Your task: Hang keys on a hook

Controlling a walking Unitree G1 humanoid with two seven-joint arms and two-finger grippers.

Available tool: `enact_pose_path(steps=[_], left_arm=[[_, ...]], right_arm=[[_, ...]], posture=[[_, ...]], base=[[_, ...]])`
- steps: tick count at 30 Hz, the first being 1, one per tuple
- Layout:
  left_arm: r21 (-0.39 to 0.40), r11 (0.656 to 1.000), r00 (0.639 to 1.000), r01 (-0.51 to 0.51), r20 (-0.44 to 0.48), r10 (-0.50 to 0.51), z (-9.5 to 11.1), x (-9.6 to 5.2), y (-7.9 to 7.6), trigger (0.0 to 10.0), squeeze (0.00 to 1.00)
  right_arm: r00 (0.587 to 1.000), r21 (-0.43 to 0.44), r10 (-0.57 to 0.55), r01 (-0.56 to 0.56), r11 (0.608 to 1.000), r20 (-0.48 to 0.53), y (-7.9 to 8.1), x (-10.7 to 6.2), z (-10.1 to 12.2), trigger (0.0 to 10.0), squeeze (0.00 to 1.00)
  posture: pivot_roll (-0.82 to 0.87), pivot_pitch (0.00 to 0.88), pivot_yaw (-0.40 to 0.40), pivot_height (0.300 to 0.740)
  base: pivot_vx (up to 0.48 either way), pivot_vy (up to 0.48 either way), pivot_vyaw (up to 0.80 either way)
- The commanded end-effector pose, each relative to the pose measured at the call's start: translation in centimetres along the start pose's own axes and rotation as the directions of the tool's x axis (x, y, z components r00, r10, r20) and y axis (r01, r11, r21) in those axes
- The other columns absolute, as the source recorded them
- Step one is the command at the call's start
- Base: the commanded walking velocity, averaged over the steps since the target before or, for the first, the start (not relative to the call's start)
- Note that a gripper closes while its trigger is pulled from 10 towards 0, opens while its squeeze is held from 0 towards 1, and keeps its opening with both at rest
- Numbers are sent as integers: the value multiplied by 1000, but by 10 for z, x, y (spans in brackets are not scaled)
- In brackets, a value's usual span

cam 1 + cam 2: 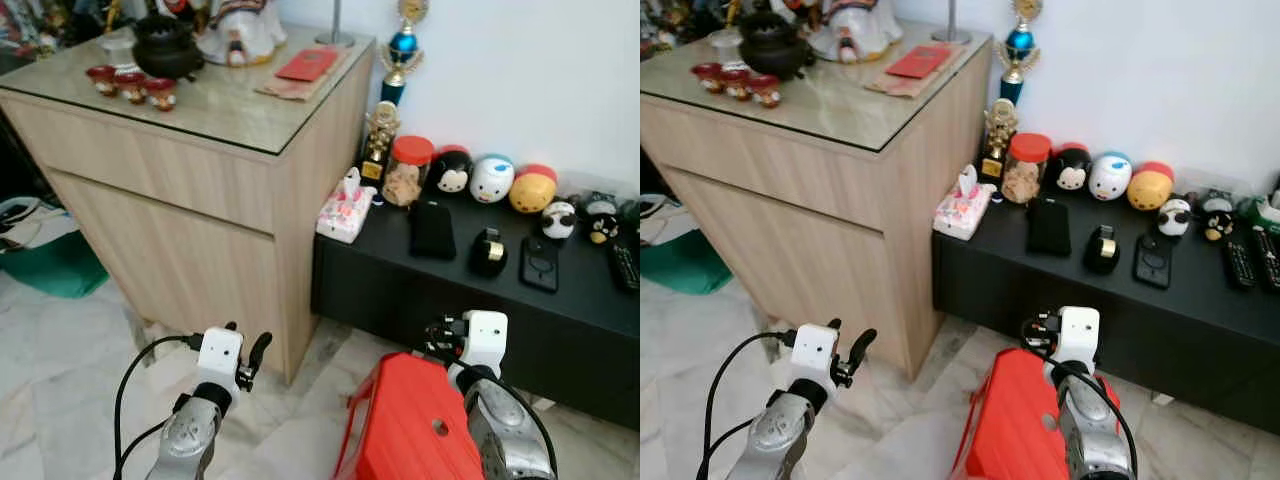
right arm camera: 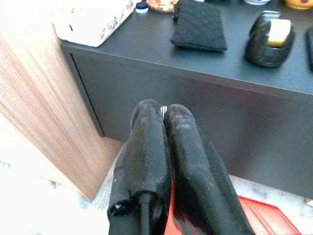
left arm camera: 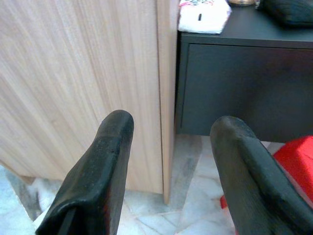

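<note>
Woodgrain cabinet, matte black bench, glossy red stool

No legible text, label, brand or number found. Red packet on cabinet: markings too small to read. Jar and trophy: nothing readable.

Home: wooden cabinet, trinket-laden console

Black low cabinet carries tissue box, pouch, phone.
</note>
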State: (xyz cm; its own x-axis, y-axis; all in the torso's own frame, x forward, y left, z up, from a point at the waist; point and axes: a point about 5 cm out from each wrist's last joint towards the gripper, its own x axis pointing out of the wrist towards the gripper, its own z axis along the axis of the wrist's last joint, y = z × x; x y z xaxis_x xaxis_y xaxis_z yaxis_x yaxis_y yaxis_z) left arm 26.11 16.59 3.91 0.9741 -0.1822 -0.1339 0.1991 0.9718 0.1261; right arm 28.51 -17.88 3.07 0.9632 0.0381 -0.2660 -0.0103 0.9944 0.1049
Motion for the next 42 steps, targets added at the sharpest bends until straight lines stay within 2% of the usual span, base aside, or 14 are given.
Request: enact_pose_path(steps=[1,31,36,39,42], left_arm=[[-9,1000,1000,4,-2,-4,-2,-2,-1,10000,0],[-3,1000,1000,9,5,-8,0,-2,1,10000,0],[0,1000,1000,10,7,-10,0,-2,1,10000,0],[4,1000,1000,14,13,-14,3,-2,2,10000,0],[11,1000,1000,16,20,-16,5,-1,3,10000,0]], right_arm=[[1000,-1,-18,18,1000,10,-4,0,5,10000,0],[997,5,-79,79,997,-3,-10,6,15,10000,0],[998,6,-69,69,998,-12,-10,6,15,10000,0],[997,-8,-62,61,998,-53,-9,7,13,10000,0],[998,16,-28,29,999,-48,-4,8,17,10000,0]], posture=[[-42,0,-92,718],[-35,0,-89,718],[-34,0,-91,738],[-33,0,-91,740],[-32,0,-90,740]], base=[[-251,0,0],[-263,0,0],[-272,0,0],[-296,0,0],[-185,0,0]])
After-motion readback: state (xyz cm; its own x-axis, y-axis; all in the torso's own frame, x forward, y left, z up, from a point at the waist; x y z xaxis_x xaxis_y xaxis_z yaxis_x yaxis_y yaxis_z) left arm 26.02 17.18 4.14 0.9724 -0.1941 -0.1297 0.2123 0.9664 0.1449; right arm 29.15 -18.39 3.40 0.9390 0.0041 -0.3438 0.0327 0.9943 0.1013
